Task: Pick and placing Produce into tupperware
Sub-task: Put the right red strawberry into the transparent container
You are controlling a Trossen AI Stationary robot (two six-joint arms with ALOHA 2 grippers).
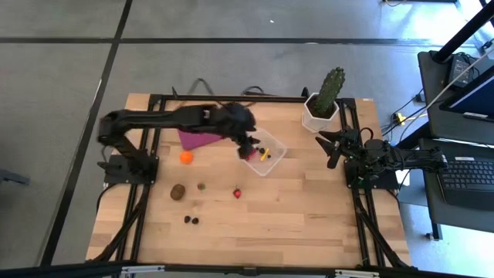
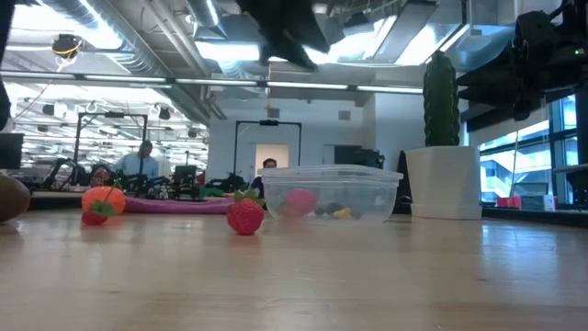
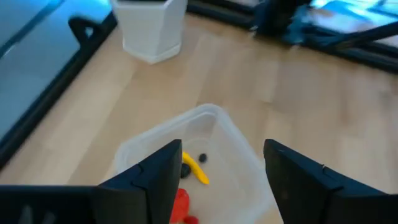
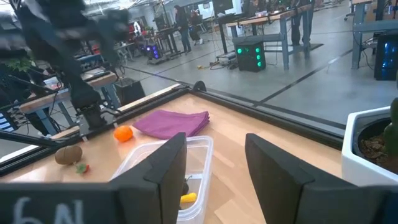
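While hovering my left gripper (image 1: 251,148), fingers spread and empty, over the tupperware (image 1: 272,163) mid-frame for dropping produce, I'm parking the right gripper (image 1: 330,146), spread, right.

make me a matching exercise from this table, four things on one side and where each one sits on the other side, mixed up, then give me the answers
Things:
1. yellow piece
2. orange ball
3. cactus
4. dark berries

Places:
A. in the white pot at the table's far right corner
B. on the wood beside the purple cloth
C. inside the tupperware
D. on bare wood, nearest the table's near edge

Pairs: 1-C, 2-B, 3-A, 4-D
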